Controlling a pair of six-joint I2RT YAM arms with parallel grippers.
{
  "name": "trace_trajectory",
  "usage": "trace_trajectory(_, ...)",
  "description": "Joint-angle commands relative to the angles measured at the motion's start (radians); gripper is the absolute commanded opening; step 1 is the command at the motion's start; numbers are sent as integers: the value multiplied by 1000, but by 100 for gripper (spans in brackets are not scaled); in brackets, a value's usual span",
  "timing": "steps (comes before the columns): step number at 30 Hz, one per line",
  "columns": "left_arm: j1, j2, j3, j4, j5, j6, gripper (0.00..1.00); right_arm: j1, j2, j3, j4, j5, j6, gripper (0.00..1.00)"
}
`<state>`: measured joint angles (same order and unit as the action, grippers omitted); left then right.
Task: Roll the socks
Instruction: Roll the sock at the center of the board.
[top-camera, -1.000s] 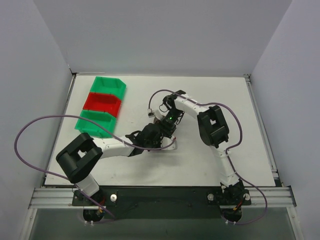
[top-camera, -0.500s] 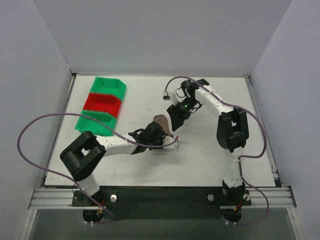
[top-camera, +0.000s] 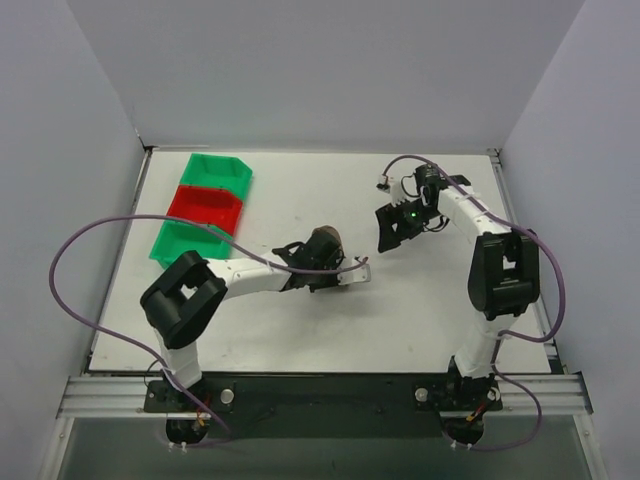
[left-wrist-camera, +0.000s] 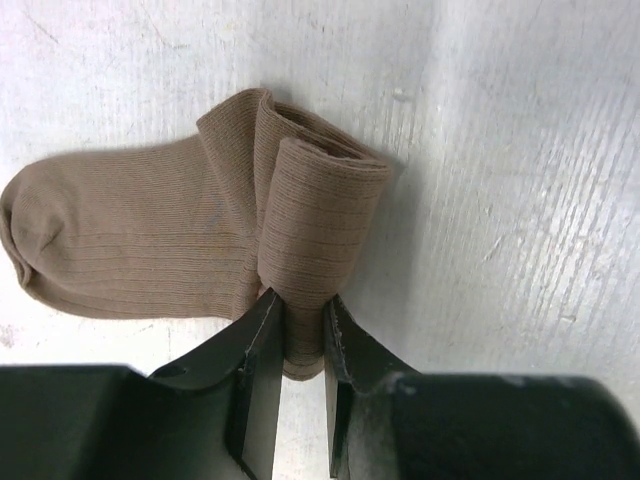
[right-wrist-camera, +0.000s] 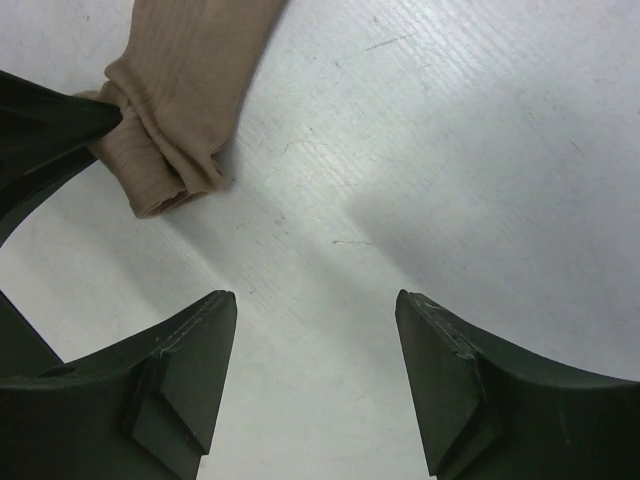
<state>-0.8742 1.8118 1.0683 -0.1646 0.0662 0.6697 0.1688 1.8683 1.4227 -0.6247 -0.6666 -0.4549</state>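
Observation:
A tan-brown sock lies on the white table, its toe part flat and its other end wound into a tight roll. My left gripper is shut on the near end of that roll, one finger on each side. From above, the sock shows mid-table just beyond the left gripper. My right gripper hangs open to the right of the sock, apart from it. In the right wrist view the right gripper holds nothing, and the rolled sock sits at the upper left.
Three small bins stand in a row at the back left: green, red, green. Purple cables loop off both arms. Grey walls close in the table on three sides.
My right gripper has let go at the sock, opened, and drawn back to the right and rear. The left gripper has kept its hold and shifted the sock slightly rightward.

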Motion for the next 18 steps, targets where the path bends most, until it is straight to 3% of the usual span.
trace_trajectory(1,10,84,65,-183,47,-107,0,3,-112,-51,115,-10,74,66)
trace_trajectory(13,50,256,286,-294,195,-249,0,6,-250,-183,238,-10,102,66)
trace_trajectory(18,92,306,308,-274,239,-304,0,-17,-307,-215,270,28,105,66)
